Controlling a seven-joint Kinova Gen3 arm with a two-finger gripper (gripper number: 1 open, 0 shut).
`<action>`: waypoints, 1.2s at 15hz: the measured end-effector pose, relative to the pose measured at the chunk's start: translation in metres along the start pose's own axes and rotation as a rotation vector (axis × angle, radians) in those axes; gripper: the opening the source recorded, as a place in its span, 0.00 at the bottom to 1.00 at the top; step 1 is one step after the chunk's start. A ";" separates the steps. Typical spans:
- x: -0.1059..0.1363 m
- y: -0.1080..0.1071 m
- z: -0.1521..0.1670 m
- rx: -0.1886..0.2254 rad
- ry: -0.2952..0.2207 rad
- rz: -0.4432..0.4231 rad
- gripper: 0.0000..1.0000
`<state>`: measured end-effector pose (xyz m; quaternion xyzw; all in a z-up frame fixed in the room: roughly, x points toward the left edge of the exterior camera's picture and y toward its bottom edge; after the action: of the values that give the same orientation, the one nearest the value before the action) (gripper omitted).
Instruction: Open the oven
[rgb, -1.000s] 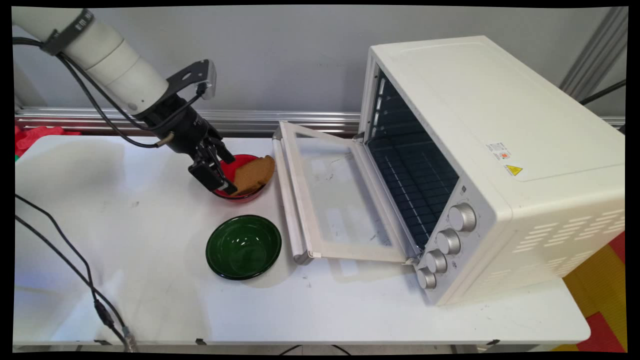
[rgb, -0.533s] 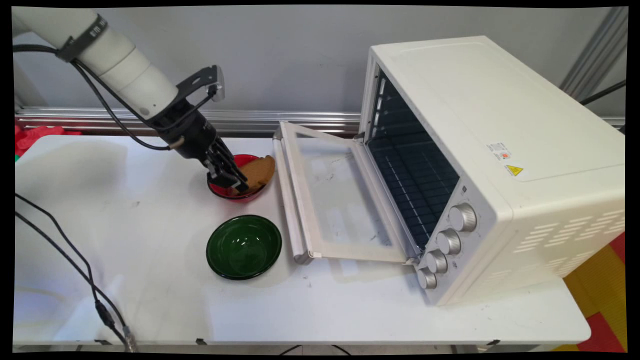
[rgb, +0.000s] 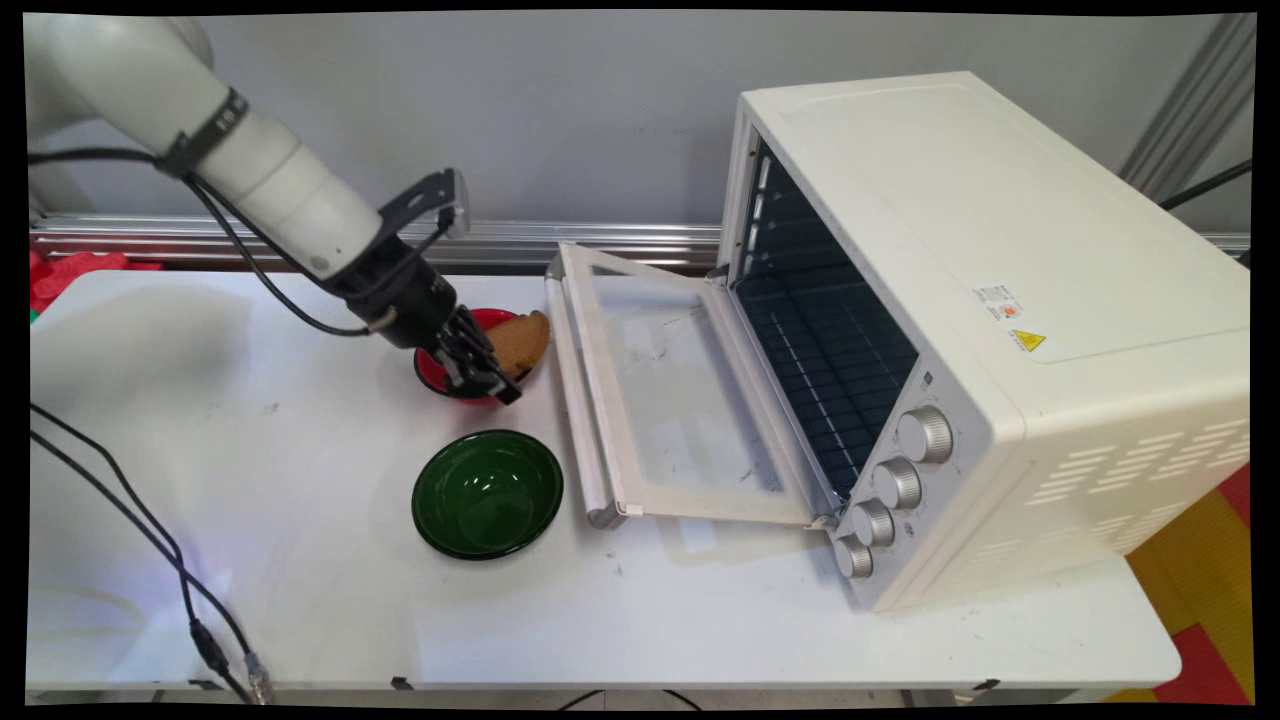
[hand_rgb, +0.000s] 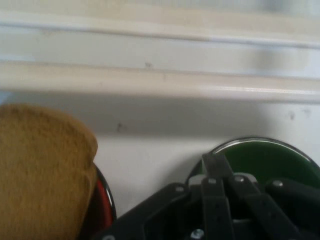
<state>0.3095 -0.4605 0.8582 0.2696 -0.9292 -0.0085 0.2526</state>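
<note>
A slice of brown bread (rgb: 522, 340) leans in a red bowl (rgb: 432, 372) just left of the oven door. My black gripper (rgb: 500, 388) is tilted down over the bowl's near right rim, beside the bread, with its fingers shut and nothing between them. In the hand view the bread (hand_rgb: 40, 170) fills the lower left over the red bowl's rim (hand_rgb: 104, 202), off to the side of the gripper (hand_rgb: 215, 165). A green bowl (hand_rgb: 272, 160) lies just past the fingertips.
The empty green bowl (rgb: 487, 493) sits nearer the front of the white table. A white toaster oven (rgb: 1000, 300) stands at the right with its glass door (rgb: 670, 400) folded down flat and its handle (hand_rgb: 150, 82) close to the bowls. Black cables (rgb: 130, 510) trail across the table's left.
The arm has swung right and lower, carrying the gripper from the red bowl's left rim across to its near right rim. The fingers have come together. The bread stays in the bowl.
</note>
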 end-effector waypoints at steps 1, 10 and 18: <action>-0.002 -0.001 0.008 0.001 0.012 0.008 0.00; -0.014 -0.009 0.065 0.032 0.111 0.076 0.00; -0.010 -0.009 0.074 0.043 0.202 0.091 0.00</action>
<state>0.2858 -0.4720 0.7874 0.2320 -0.9103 0.0502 0.3391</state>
